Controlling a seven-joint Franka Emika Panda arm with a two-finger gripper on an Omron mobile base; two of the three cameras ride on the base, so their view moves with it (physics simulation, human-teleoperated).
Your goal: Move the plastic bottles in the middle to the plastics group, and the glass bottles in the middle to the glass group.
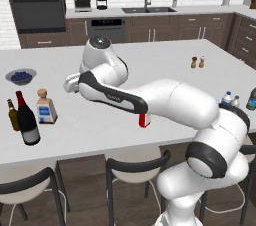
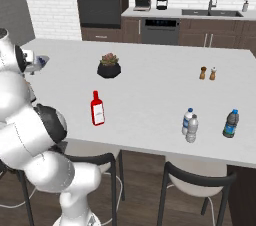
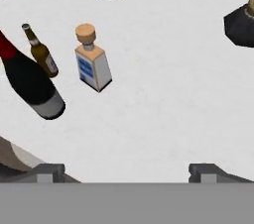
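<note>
The hand (image 3: 126, 171) hung spread and empty above the counter (image 1: 165, 65), only its fingertips (image 3: 49, 172) rising at the hand view's lower edge. The wine bottle (image 1: 27, 119) stood by the beer bottle (image 1: 12, 115) and the square bottle (image 1: 45, 107). The arm hid most of the red bottle (image 2: 97, 109), which stood alone mid-counter, well apart from the two water bottles (image 2: 189, 125) and the dark blue-green bottle (image 2: 230, 123).

No lettering can be read on any bottle label (the red bottle (image 2: 97, 108) shows a blank white patch).
</note>
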